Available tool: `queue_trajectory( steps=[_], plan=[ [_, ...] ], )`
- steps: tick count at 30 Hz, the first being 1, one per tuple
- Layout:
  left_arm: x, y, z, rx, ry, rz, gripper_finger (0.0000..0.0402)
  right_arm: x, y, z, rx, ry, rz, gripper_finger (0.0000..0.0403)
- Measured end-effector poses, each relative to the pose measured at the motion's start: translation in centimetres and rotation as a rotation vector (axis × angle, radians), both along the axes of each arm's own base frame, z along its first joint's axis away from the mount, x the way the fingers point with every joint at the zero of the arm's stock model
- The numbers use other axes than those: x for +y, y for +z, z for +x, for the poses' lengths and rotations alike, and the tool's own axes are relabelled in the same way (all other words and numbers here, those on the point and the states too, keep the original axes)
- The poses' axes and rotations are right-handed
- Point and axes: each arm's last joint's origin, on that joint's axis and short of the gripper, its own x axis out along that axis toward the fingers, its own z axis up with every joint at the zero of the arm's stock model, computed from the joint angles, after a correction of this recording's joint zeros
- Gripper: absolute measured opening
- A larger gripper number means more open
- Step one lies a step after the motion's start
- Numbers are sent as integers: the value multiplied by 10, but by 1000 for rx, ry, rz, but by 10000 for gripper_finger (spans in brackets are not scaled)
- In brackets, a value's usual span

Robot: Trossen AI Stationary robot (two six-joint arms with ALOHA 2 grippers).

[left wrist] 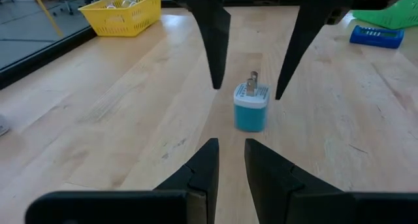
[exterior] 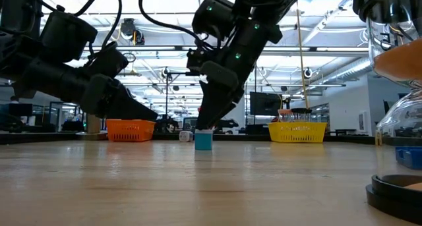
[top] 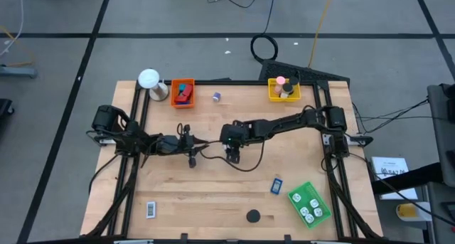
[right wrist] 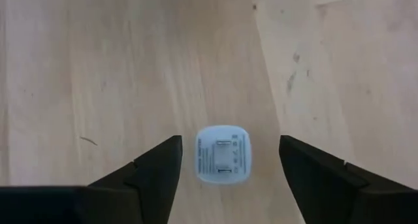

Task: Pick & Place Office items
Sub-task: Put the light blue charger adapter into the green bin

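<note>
Right hand (right wrist: 228,168) straddles blue plug (right wrist: 223,155), fingers spread, not touching.

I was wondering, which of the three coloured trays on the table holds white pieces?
The green tray, near the table's front right corner. Small white pieces lie inside it, whereas the orange tray holds blue and red pieces and the yellow tray holds pink and dark ones.

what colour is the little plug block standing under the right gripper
Light blue, with a white prong face on top. The plug block shows best in the left wrist view.
</note>
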Motion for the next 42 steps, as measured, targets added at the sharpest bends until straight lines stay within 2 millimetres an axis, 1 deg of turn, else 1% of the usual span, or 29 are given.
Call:
queue_trajectory(
  steps=[6, 11, 15, 21, 28, 32, 36, 39, 42],
  plan=[
    [0, 0, 0, -1, 0, 0, 76, -1, -1, 1, -33, -2, 8, 200],
    [0, 0, 0, -1, 0, 0, 76, 0, -11, -5, -10, -18, 18, 168],
    [0, 0, 0, -1, 0, 0, 76, 0, -18, -7, -24, -19, 20, 159],
    [0, 0, 0, -1, 0, 0, 76, 0, -17, -6, -33, -18, 22, 141],
    [0, 0, 0, -1, 0, 0, 76, 0, -15, -7, -33, -19, 21, 138],
    [0, 0, 0, -1, 0, 0, 76, 6, 4, -14, -38, -42, 44, 137],
    [0, 0, 0, -1, 0, 0, 76, 25, 36, -35, -15, -75, 90, 136],
    [0, 0, 0, -1, 0, 0, 76, 46, 64, -58, 3, -127, 98, 136],
    [0, 0, 0, -1, 0, 0, 76, 67, 87, -85, 30, -204, 112, 136]
  ],
)
